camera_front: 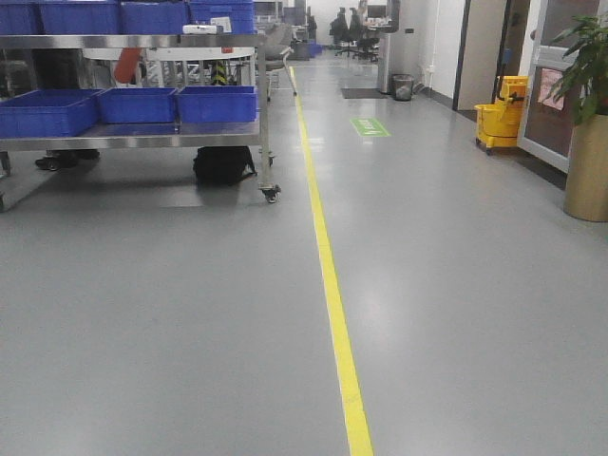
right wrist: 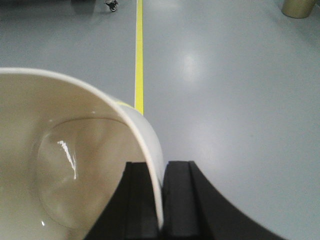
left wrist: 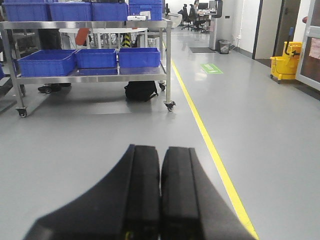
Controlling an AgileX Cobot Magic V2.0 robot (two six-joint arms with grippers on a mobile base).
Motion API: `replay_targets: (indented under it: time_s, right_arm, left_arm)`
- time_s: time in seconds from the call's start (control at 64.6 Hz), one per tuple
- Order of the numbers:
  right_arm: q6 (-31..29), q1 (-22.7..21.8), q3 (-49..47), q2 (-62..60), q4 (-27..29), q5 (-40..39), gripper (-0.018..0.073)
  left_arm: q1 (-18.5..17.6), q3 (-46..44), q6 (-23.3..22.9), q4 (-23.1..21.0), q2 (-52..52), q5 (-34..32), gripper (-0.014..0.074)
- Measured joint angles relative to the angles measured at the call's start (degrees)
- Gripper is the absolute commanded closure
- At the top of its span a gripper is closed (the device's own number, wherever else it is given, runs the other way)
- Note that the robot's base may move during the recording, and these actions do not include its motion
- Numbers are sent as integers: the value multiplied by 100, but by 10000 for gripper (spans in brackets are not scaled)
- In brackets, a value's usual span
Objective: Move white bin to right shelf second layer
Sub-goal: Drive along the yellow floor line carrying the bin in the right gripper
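The white bin (right wrist: 65, 165) fills the lower left of the right wrist view, a glossy cream tub with nothing inside, held above the grey floor. My right gripper (right wrist: 161, 165) is shut on its rim, one finger inside the wall and one outside. My left gripper (left wrist: 160, 149) is shut with nothing in it, its pads pressed together over bare floor. The right shelf second layer is out of view in every frame.
A wheeled steel cart (camera_front: 261, 114) holding blue crates (camera_front: 138, 104) stands ahead on the left, with a black bag (camera_front: 223, 164) under it. A yellow floor line (camera_front: 328, 275) runs down the corridor. A yellow mop bucket (camera_front: 499, 119) and a potted plant (camera_front: 587, 171) stand along the right wall.
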Motion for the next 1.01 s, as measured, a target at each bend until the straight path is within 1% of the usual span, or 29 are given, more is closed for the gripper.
replay_targets:
  time_s: [1.006]
  right_arm:
    - [0,0,0,0,0,0,511]
  left_arm:
    - [0,0,0,0,0,0,512]
